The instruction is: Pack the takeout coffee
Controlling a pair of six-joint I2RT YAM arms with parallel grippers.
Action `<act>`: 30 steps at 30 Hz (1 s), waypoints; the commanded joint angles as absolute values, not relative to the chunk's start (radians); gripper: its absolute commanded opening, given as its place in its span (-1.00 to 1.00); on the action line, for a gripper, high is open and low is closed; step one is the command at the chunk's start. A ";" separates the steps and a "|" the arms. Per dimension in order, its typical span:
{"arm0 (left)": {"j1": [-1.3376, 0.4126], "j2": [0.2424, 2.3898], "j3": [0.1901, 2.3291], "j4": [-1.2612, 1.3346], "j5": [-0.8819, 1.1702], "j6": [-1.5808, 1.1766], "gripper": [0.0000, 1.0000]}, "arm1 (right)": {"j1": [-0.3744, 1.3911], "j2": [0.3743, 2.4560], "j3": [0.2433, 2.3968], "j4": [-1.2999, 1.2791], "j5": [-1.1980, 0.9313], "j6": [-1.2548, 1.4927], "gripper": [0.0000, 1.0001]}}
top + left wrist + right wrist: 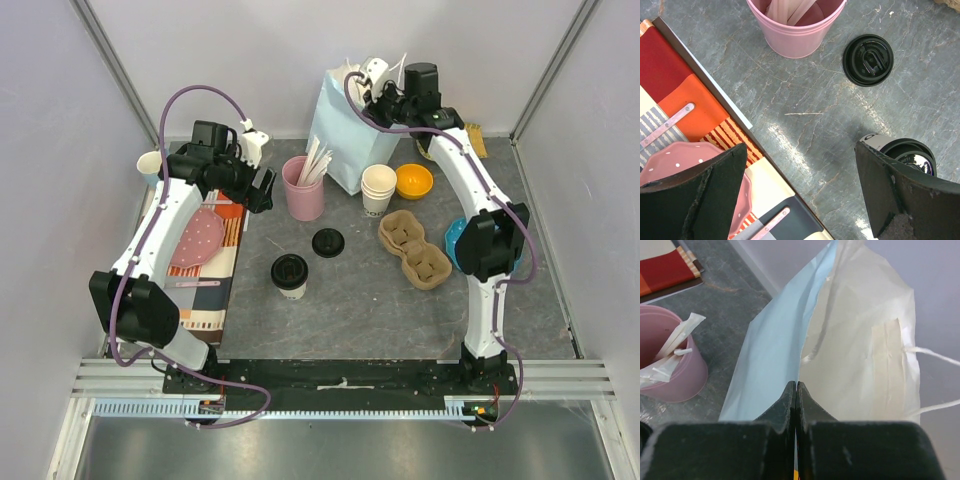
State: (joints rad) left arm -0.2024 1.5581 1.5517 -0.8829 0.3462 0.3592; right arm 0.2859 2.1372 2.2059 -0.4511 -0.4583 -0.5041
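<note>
The takeout coffee (pixel 289 275) stands on the desk (pixel 360 300), near-left of the pale blue paper bag (pixel 345 130). It is probably light and crushable (lid likely slick), so best clasped round its body. The left gripper (pixel 800 150) gapes empty; the right gripper (pixel 796 385) is pinched on the bag's rim

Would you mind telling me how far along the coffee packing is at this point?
Done: the right gripper is shut on the rim of the blue bag. In hand: the open left gripper hovers near the lidded coffee. Left: grasping the coffee and putting it in the bag.
</note>
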 commanded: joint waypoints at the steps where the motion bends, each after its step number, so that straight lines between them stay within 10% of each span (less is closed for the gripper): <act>1: -0.199 1.543 1.594 -0.879 0.374 0.388 0.89 | 0.285 2.033 2.183 -0.299 -0.400 -0.515 -1.00; 30: -0.199 1.465 1.580 -0.836 0.313 0.344 0.89 | 0.301 1.527 1.987 -0.424 -0.367 -0.589 -1.00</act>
